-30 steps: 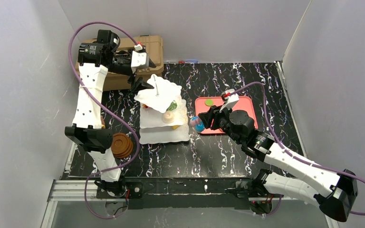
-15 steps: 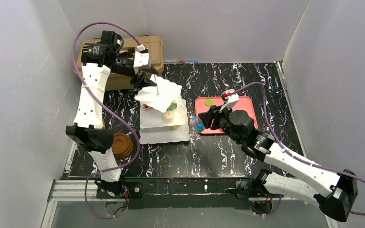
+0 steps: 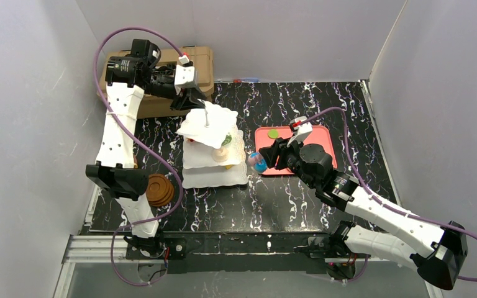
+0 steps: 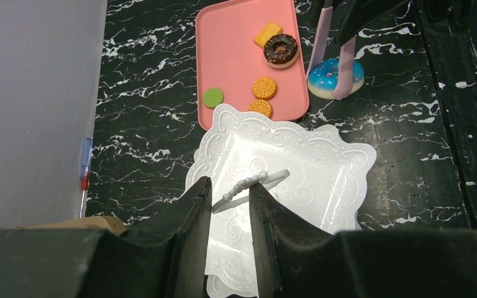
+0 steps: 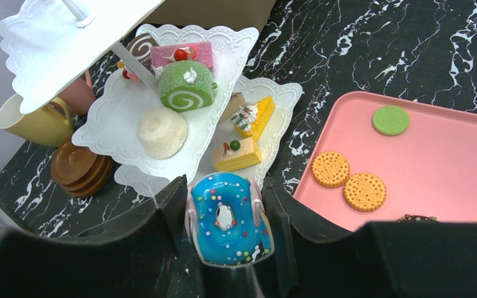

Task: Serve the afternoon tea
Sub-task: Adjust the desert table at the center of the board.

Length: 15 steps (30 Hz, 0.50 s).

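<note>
I record the left hand over the three-tier stand, its fingers set narrowly either side of the wire loop. I cannot tell whether they grip it. The right hand is clenched on a blue doughnut, between the stand and the pink tray. The stand sits on the tabletop just left of that tray, with pastries on its lower tiers and brown saucers beside it.

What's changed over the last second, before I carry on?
The left gripper stayed over the stand and narrowed its jaws around the wire loop; a firm grip isn't clear. The right gripper kept holding the blue donut in place.
</note>
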Tool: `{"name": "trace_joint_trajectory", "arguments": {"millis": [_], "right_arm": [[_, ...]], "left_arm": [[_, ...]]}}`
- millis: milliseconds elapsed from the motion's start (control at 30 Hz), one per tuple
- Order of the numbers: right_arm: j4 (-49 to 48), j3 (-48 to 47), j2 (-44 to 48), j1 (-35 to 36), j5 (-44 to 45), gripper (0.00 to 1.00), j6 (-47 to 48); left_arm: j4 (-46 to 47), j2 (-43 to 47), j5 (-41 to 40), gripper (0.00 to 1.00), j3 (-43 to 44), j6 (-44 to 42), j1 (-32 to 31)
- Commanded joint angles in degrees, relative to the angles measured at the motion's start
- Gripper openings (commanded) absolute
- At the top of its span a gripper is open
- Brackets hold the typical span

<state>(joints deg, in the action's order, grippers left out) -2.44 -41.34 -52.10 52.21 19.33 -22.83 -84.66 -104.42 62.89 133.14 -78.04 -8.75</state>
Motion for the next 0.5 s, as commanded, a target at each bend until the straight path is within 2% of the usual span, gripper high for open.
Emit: {"name": "trace_joint_trajectory", "arguments": {"millis": [0,100,167,200,467], "right_arm": [[-2.6,-1.5,0.3,0.3,0.0,0.18,-1.2],[-2.4,-1.5,0.5,0.3,0.1,0.17,-1.3],[-2.1,-1.7,0.7,0.3,0.2,0.17,-1.3],[-2.0,-1.7,0.7,0.3,0.3,0.17,-1.4],[-1.4,-1.5,1.2,0.3,0.4,0.17,-1.4]], "left_arm": [[0.7,3.2,3.6,0.25,1.3,3.6,-0.2],[3.4,4.1,3.9,0.18,0.7,6.4,-0.2],[5.3,4.6,3.9,0.04,0.3,8.0,-0.2],[6.0,4.8,3.9,0.0,0.1,8.9,-0.2],[8.0,6.3,3.8,0.0,-1.6,10.1,-0.2]]}}
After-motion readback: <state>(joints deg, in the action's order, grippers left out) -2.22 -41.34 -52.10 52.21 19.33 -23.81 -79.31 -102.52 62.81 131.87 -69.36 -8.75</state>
